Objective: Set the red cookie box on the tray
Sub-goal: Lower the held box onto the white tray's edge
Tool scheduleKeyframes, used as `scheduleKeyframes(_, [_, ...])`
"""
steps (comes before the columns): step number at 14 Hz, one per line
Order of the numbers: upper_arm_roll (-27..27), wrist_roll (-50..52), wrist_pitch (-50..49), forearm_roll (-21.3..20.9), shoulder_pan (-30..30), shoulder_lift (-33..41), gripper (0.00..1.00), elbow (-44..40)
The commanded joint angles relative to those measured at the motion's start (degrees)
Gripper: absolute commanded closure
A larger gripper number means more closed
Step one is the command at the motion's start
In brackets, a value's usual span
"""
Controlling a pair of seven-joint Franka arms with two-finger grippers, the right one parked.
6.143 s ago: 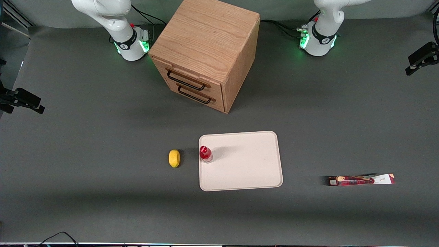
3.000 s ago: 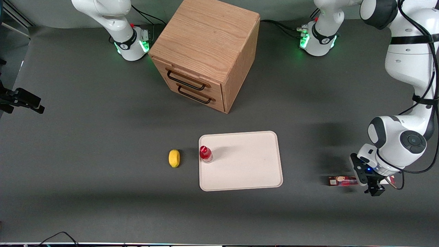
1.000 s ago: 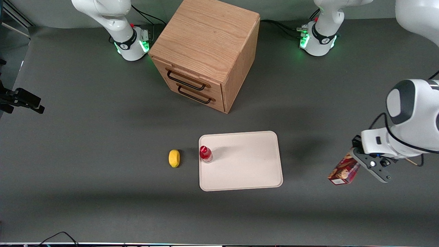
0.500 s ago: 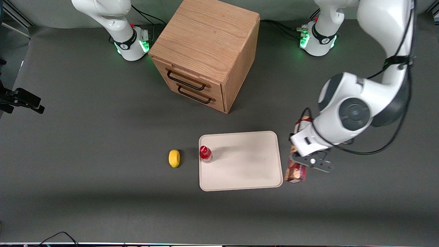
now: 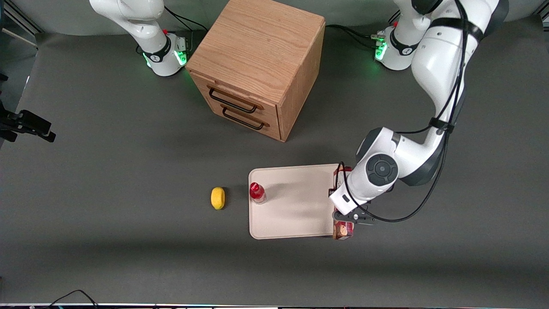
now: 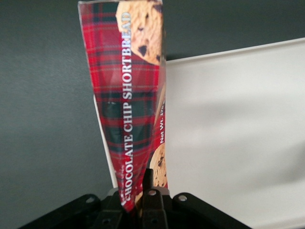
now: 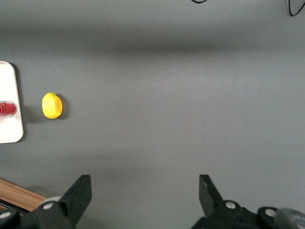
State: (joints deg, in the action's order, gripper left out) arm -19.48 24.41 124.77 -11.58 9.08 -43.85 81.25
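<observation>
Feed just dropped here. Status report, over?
End effector shut on red cookie box, over tray edge. Small red-capped bottle stands clear.

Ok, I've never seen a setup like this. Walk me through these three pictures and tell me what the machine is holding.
These are two robot arms bolted to a grey table. One picture looks down from the front; the other two come from cameras on each arm's wrist.

The working arm's tool is shut on the red cookie box, a long plaid carton. It hangs over the edge of the tray at the working arm's end, not yet set down.

On the tray stands a small red-capped bottle. Beside the tray, toward the parked arm's end, lies a yellow lemon-like object. Farther from the front camera sits a wooden drawer cabinet.
</observation>
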Motion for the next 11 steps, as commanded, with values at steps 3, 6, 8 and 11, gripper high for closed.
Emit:
scheduleKeyframes(3, [0.2, 3.7, -1.1, -0.2, 0.5, -2.3, 1.0, -1.6])
scheduleKeyframes(6, [0.1, 6.5, -2.4, -0.4, 0.5, -1.8, 1.0, -0.8])
scheduleKeyframes(8, [0.1, 6.8, -4.0, -0.5, 0.5, -1.4, 1.0, -0.7])
scheduleKeyframes(11, [0.1, 6.2, -4.6, -1.3, 0.8, -1.1, 1.0, 0.3])
